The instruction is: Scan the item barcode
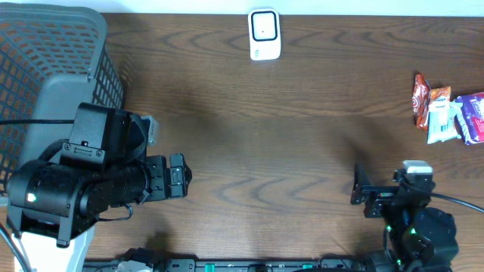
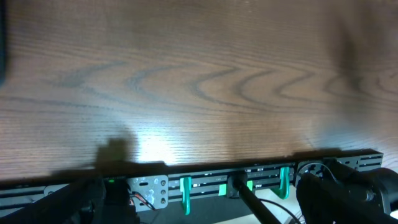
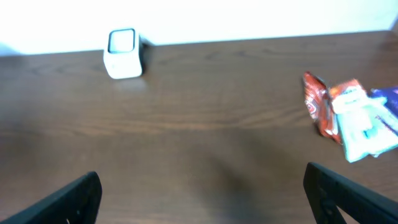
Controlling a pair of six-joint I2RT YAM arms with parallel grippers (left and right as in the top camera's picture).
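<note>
surface: dark brown wood-grain table [image 1: 287,151] | beyond far edge: plain white backdrop [image 3: 249,18] | light: bright glare patch [image 2: 152,149] near front edge

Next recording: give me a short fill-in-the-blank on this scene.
The scanner at the far edge of the table is coloured ___.
The snack packets lie on the robot's ___ side.
The basket sits on the robot's ___ side.
The left tool and right tool both stand ___, holding nothing.
Missing: white; right; left; open.

Soft even light, glare patch on tabletop [image 2: 152,149] in left wrist view, right wrist view blurred
</note>
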